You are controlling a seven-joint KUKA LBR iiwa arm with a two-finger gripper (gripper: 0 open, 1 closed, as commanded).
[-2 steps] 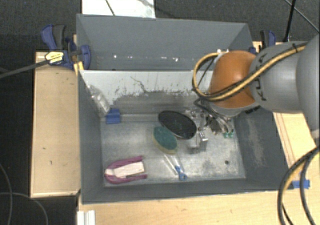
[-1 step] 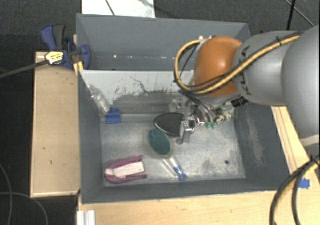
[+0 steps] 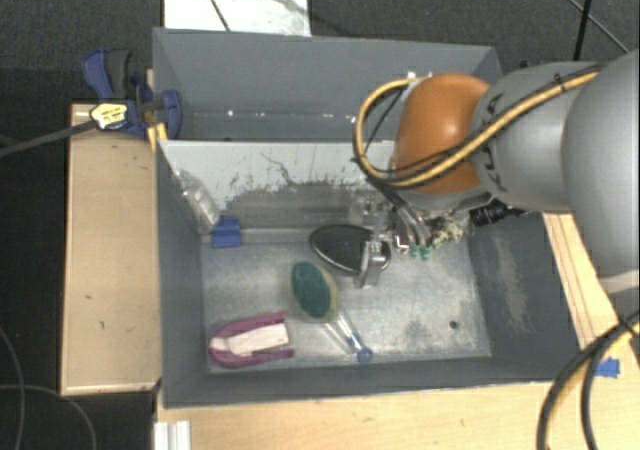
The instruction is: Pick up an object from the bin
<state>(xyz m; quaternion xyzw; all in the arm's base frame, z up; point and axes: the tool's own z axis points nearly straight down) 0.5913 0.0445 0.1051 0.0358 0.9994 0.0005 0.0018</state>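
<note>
We see the hand (image 3: 374, 263) low in the bin (image 3: 300, 78), right at the right edge of a dark glossy oval thing (image 3: 336, 244) near the bin's middle. We cannot tell whether the hand is released or clenched. Just below lie a green oval object (image 3: 311, 290) and a clear tube with a blue tip (image 3: 349, 337).

Black oval object (image 3: 336, 245) beside green oval (image 3: 311, 291)
</note>
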